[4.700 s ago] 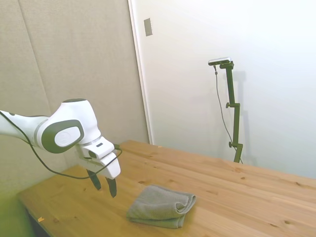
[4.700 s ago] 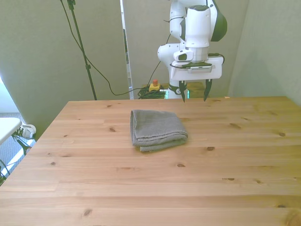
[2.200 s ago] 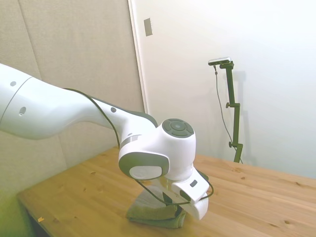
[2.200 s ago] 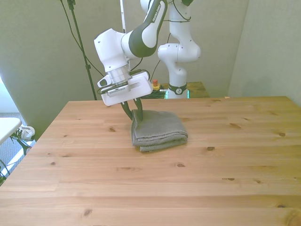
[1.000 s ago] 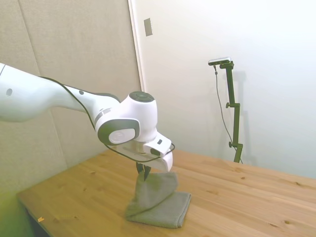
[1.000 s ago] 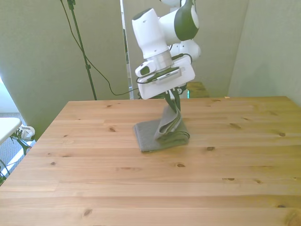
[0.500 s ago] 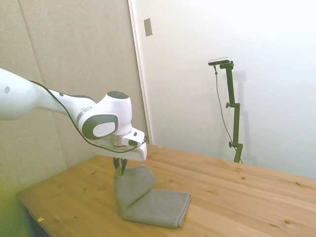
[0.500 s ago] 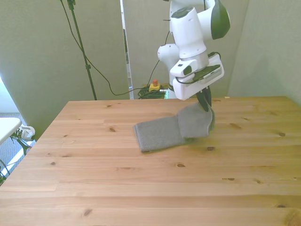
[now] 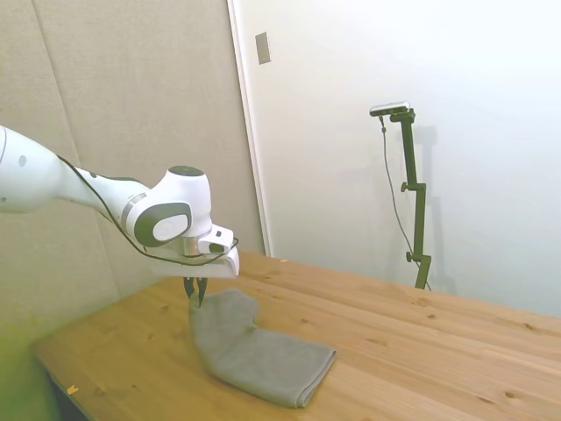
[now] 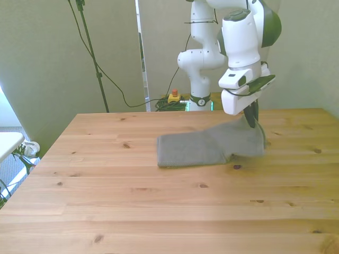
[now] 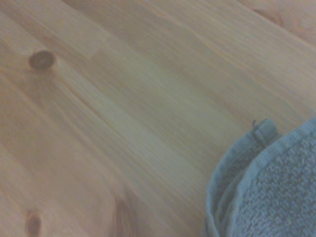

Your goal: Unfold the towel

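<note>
The grey towel [image 10: 204, 146] lies stretched out across the table, one end flat toward the front view's left, the other end lifted off the wood. My gripper [image 10: 250, 120] is shut on that raised end, just above the table near the front view's right. In the side view the gripper [image 9: 193, 295] pinches the towel [image 9: 254, 353] at its upper corner, and the cloth slopes down from there to the tabletop. The wrist view shows a hemmed corner of the towel [image 11: 269, 187] hanging over bare wood.
The wooden table [image 10: 159, 211] has open surface all around the towel. The robot's base [image 10: 200, 79] stands behind the far edge. A black cable and stand [image 10: 92, 58] rise at the back on the front view's left.
My gripper has carried the held end of the towel further toward the front view's right. The upper layer has peeled over, and the towel now lies longer and flatter.
</note>
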